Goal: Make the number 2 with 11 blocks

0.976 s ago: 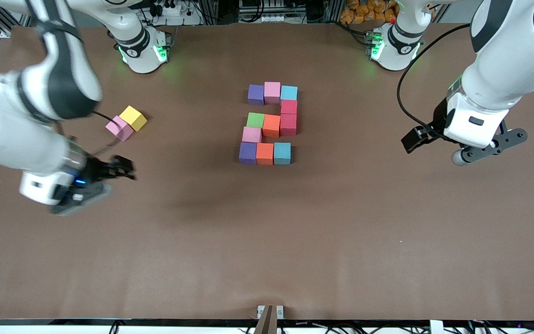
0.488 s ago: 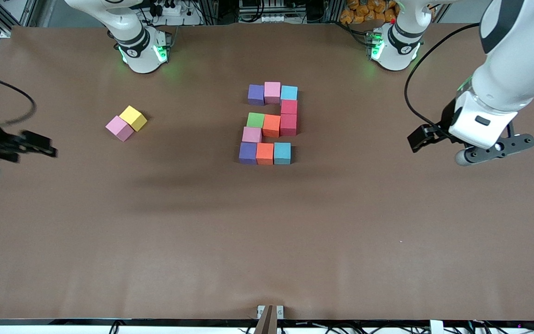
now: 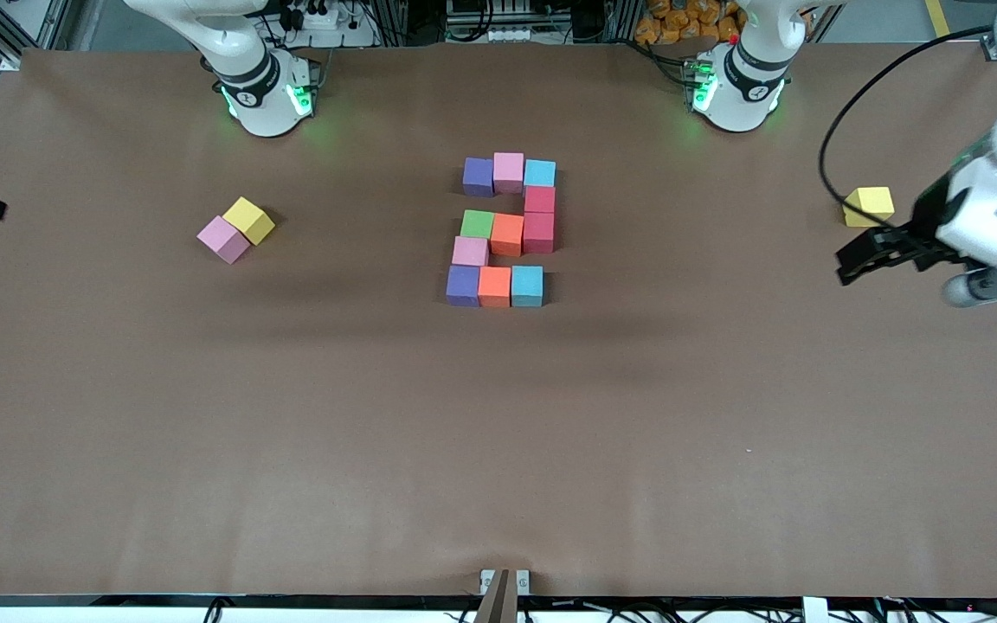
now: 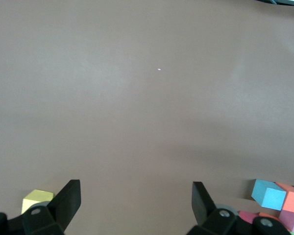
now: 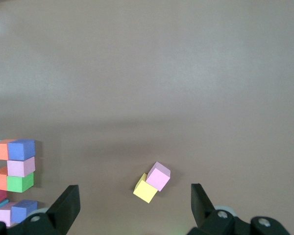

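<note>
Your left claw (image 4: 132, 203) hangs released, fingers spread wide and holding nothing, over the desk (image 3: 498, 433) at the left arm's end, just beside a lone yellow cube (image 3: 868, 206). Your right claw (image 5: 132, 203) is likewise released and empty, up over the right arm's end of the desk; in the front view only a dark tip of it shows at the edge. The number 2 (image 3: 505, 232) sits at mid-desk between the two bases, eleven blocks touching: purple, pink, light blue in the top row, red under the blue, then green, orange, red, a pink one, and purple, orange, light blue nearest the camera. Toward the right arm's end, a spare pink block (image 3: 223, 239) touches another yellow cube (image 3: 248, 220).
</note>
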Controlling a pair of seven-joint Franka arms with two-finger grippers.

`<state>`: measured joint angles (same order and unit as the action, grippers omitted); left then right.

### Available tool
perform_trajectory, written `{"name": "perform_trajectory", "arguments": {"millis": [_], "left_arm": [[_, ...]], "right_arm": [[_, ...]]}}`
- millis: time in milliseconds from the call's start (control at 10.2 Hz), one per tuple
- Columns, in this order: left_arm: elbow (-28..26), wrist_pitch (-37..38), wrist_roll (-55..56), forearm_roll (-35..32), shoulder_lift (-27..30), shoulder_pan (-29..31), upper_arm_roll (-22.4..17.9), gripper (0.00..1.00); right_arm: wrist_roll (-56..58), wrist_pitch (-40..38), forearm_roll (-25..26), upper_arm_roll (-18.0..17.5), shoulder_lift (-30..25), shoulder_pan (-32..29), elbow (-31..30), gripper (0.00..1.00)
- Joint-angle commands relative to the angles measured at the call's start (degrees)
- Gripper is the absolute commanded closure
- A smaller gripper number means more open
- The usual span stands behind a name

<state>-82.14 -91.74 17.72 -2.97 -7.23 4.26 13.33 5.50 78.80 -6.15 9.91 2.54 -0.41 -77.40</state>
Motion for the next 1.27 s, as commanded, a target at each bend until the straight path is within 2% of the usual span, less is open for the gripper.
{"name": "perform_trajectory", "arguments": {"millis": [0,98,293,781,878,1171], "left_arm": [[-1.6,0.9,-10.9,1.7,1.8,-4.9,-8.4,0.0],[-2.3,0.9,-13.4,4.2,2.6,-6.3,-11.6,0.0],[-4.5,0.9,-9.9,4.3,4.6,-7.2,-12.0,0.0],[-5.4,0.9,-9.6,4.2,6.7,-7.2,-12.0,0.0],[-8.3,-0.5,-9.2,4.3,8.5,-7.7,-12.1,0.0],[-9.9,-0.7,-7.9,4.2,10.3,-8.8,-12.2,0.0]], "right_arm": [[-4.3,-0.1,5.5,-5.0,-2.0,-1.4,-2.0,0.0],[-6.2,0.3,6.0,-7.7,-2.0,-2.3,-3.3,0.0],[-9.8,2.4,6.3,-10.5,-2.0,-2.5,-5.6,0.0],[-9.9,4.3,6.3,-10.4,-3.0,-2.1,-7.7,0.0],[-9.9,4.8,6.3,-10.4,-3.3,-2.1,-8.4,0.0],[-9.9,4.7,6.3,-10.4,-3.7,-2.2,-8.5,0.0]]}}
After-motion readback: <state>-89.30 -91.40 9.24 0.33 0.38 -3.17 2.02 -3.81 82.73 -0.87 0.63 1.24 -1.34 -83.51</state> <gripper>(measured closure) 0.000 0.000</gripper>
